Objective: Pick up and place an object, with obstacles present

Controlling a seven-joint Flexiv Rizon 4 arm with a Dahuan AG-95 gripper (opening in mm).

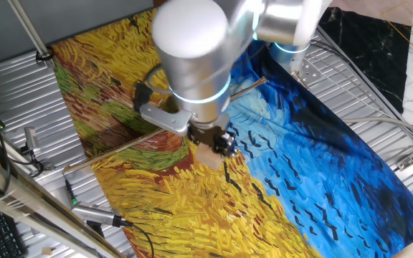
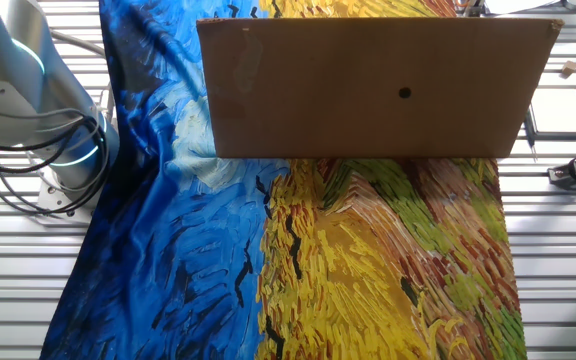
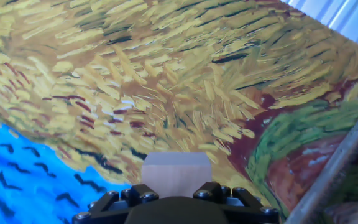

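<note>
The object, a small light tan wooden cube, sits between the fingers of my gripper over the yellow part of the painted cloth. In the hand view the cube fills the gap between the black jaws of the gripper, which is shut on it. The obstacle, an upright cardboard panel seen edge-on, stands slantwise across the cloth and passes behind my wrist. Blurred, the panel's top edge also crosses the lower right corner of the hand view, close beside the cube. The other fixed view hides both gripper and cube.
A painted cloth in yellow and blue covers the slatted metal table. The cardboard panel blocks the far half of the other fixed view. The robot base with cables stands at the left. Cabled tools lie by the cloth's edge.
</note>
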